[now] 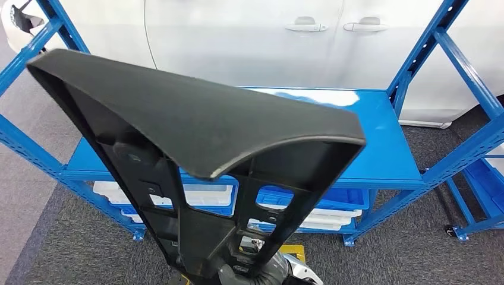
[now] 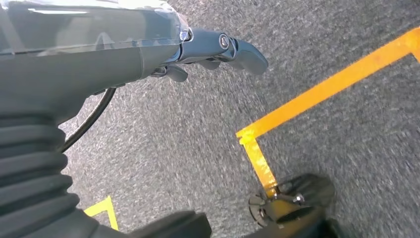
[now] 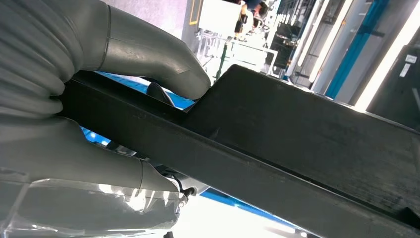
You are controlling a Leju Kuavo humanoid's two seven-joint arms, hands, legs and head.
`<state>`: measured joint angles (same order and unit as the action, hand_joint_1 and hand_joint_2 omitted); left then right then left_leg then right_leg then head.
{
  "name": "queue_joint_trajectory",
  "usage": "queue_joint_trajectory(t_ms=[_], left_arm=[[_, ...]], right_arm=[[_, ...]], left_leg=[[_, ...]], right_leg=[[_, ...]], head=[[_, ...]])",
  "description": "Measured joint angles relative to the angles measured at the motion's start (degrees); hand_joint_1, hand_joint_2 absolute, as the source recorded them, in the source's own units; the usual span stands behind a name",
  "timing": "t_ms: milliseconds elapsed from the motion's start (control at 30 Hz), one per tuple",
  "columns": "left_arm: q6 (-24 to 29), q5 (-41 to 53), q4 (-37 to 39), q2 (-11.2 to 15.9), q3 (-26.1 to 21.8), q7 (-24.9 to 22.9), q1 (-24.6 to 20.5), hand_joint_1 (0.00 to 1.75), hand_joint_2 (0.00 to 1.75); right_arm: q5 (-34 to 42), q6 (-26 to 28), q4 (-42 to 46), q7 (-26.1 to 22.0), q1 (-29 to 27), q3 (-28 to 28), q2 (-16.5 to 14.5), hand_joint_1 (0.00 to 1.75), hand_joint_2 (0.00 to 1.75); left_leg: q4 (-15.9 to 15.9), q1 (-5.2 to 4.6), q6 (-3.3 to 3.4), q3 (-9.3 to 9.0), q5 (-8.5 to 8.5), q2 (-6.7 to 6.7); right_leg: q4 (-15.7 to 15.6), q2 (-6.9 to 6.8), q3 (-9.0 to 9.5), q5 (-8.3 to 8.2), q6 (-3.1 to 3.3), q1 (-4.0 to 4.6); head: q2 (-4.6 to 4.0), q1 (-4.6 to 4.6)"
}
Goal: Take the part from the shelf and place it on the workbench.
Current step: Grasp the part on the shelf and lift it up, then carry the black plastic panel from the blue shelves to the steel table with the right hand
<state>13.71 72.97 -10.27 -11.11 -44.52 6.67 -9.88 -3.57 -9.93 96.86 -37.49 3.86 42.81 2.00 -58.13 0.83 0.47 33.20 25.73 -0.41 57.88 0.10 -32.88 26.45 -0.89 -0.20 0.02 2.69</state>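
My right hand (image 3: pixel 99 124) clamped on one black trim part (image 1: pixel 196 136), raised before me, blocking the blue shelf (image 1: pixel 380 148), white car (image 1: pixel 238 35) behind, left hand (image 2: pixel 218 49) empty, fingers apart above carpet (image 2: pixel 188 148).

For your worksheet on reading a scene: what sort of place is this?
Probably a car workshop or assembly area: blue steel shelving holding parts bins, a white car behind it, and yellow floor tape on grey carpet.

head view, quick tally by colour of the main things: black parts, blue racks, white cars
black part, gripped by the right hand: 1
blue shelf racks: 2
white car: 1
total: 4
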Motion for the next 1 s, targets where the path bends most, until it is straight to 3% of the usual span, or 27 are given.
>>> queue_joint_trajectory(t_ms=[67,133,233,267,300,333,400,467,600,667,733,767,800,833,867,933,1000], left_arm=[[-0.95,-0.44,0.00,-0.02,-0.02,-0.27,-0.21,0.00,1.75],[-2.08,-1.22,0.00,-0.02,-0.19,-0.42,-0.38,0.00,1.75],[-4.20,-2.28,0.00,0.00,-0.80,-0.62,-0.46,0.00,1.75],[-4.82,-2.52,0.00,0.01,-1.01,-0.72,-0.40,0.00,1.75],[-5.27,-2.64,0.00,0.02,-1.15,-0.86,-0.35,0.00,1.75],[-5.55,-2.71,0.00,0.03,-1.24,-1.03,-0.33,0.00,1.75],[-5.84,-2.67,0.00,0.03,-1.32,-1.34,-0.35,0.00,1.75],[-6.07,-2.46,0.00,0.03,-1.33,-1.66,-0.33,0.00,1.75],[-6.71,-2.01,0.00,0.02,-1.37,-2.07,0.06,0.00,1.75],[-6.90,-1.78,0.00,-0.02,-1.37,-2.12,0.06,0.00,1.75],[-7.08,-1.57,0.00,-0.01,-1.37,-2.18,0.04,0.00,1.75],[-7.22,-1.50,0.00,0.00,-1.38,-2.21,0.06,0.00,1.75],[-7.35,-1.45,0.00,0.01,-1.38,-2.24,0.08,0.00,1.75],[-7.45,-1.44,0.00,0.01,-1.38,-2.25,0.08,0.00,1.75],[-7.51,-1.44,0.00,0.01,-1.38,-2.24,0.07,0.00,1.75],[-7.56,-1.43,0.00,-0.01,-1.38,-2.15,0.06,0.00,1.75],[-7.64,-1.27,0.00,-0.03,-1.37,-1.98,0.05,0.00,1.75]], right_arm=[[-0.09,0.52,-0.62,-0.10,-0.18,0.42,0.01,1.75,1.75],[-0.05,0.92,-1.38,-0.10,-0.29,0.76,-0.01,1.75,1.75],[0.46,1.19,-2.89,0.32,-0.55,1.14,-0.01,1.75,1.75],[0.70,1.18,-3.46,0.61,-0.68,1.17,-0.01,1.75,1.75],[0.92,1.15,-3.98,0.92,-0.82,1.18,-0.01,1.75,1.75],[1.12,1.12,-4.43,1.19,-0.93,1.18,-0.02,1.75,1.75],[1.39,1.10,-5.08,1.55,-1.04,1.18,-0.03,1.75,1.75],[1.52,1.12,-5.56,1.81,-1.14,1.18,-0.03,1.75,1.75],[1.75,1.22,-6.19,1.91,-2.32,1.17,-0.03,1.75,1.75],[1.79,1.25,-6.31,1.91,-2.84,1.16,0.00,1.75,1.75],[1.70,1.28,-6.42,1.92,-3.15,1.14,0.08,1.75,1.75],[1.60,1.29,-6.47,1.92,-3.30,1.11,0.12,1.75,1.75],[1.48,1.27,-6.50,1.93,-3.45,1.07,0.15,1.75,1.75],[1.36,1.22,-6.51,1.93,-3.60,1.00,0.16,1.75,1.75],[1.25,1.17,-6.51,1.93,-3.74,0.92,0.16,1.75,1.75],[1.06,1.07,-6.44,1.94,-3.86,0.76,0.15,1.75,1.75],[0.93,1.01,-6.34,1.94,-4.03,0.62,0.13,1.75,1.75]], left_leg=[[0.10,-0.03,-0.70,-0.07,0.03,0.04],[-1.57,-0.03,-1.22,0.53,1.41,0.07],[-11.24,0.03,-1.73,4.54,7.01,0.08],[-14.02,0.03,-1.86,5.64,8.15,0.09],[-14.87,0.04,-1.94,5.82,8.14,0.09],[-13.61,0.06,-1.97,4.98,7.09,0.09],[-6.74,0.11,-1.85,1.19,3.88,0.09],[-1.73,-0.01,-1.34,-1.32,2.16,0.01],[-0.87,-0.12,0.25,-1.02,1.13,0.04],[-0.60,0.01,1.17,-0.30,0.31,0.26],[-0.62,-0.08,1.54,0.81,-0.48,0.44],[-0.64,-0.13,1.55,1.42,-0.92,0.49],[-0.66,-0.17,1.51,2.05,-1.36,0.54],[-0.68,-0.20,1.44,2.65,-1.83,0.55],[-0.68,-0.22,1.33,3.21,-2.30,0.54],[-0.70,-0.28,0.93,4.07,-3.25,0.48],[-0.43,-0.23,0.29,4.31,-4.19,0.47]], right_leg=[[-0.27,0.04,0.00,-0.27,0.58,-0.05],[-0.94,-0.06,0.34,-0.65,1.37,-0.33],[-1.09,-0.38,0.41,-0.98,2.01,-0.24],[-0.94,-0.41,0.26,-1.04,2.02,-0.17],[-0.76,-0.40,0.08,-1.04,2.02,-0.12],[-0.54,-0.38,-0.12,-1.03,2.00,-0.10],[0.03,-0.32,-0.52,-0.95,1.81,-0.07],[0.70,-0.22,-1.00,-0.91,1.28,0.14],[1.28,-0.12,-1.70,-0.78,-0.16,0.10],[4.45,-0.08,-3.08,2.48,-0.80,-0.15],[11.48,-0.09,-5.49,7.42,-1.27,-0.39],[14.67,-0.09,-6.28,8.96,-1.43,-0.48],[16.32,-0.09,-6.27,9.33,-1.49,-0.54],[15.70,-0.10,-5.11,8.50,-1.44,-0.57],[13.13,-0.10,-2.95,6.99,-1.28,-0.56],[4.59,-0.09,2.97,4.84,-0.65,-0.31],[-0.68,-0.07,6.19,4.35,-0.07,0.14]], head=[[0.00,0.01],[-0.01,0.01],[-0.01,0.01],[0.00,0.01],[0.00,0.02],[0.00,0.02],[0.00,0.01],[0.00,0.00],[0.00,0.01],[0.00,0.00],[0.00,0.00],[0.00,0.00],[0.00,0.00],[0.00,0.00],[0.00,0.00],[0.00,0.00],[0.00,0.00]])
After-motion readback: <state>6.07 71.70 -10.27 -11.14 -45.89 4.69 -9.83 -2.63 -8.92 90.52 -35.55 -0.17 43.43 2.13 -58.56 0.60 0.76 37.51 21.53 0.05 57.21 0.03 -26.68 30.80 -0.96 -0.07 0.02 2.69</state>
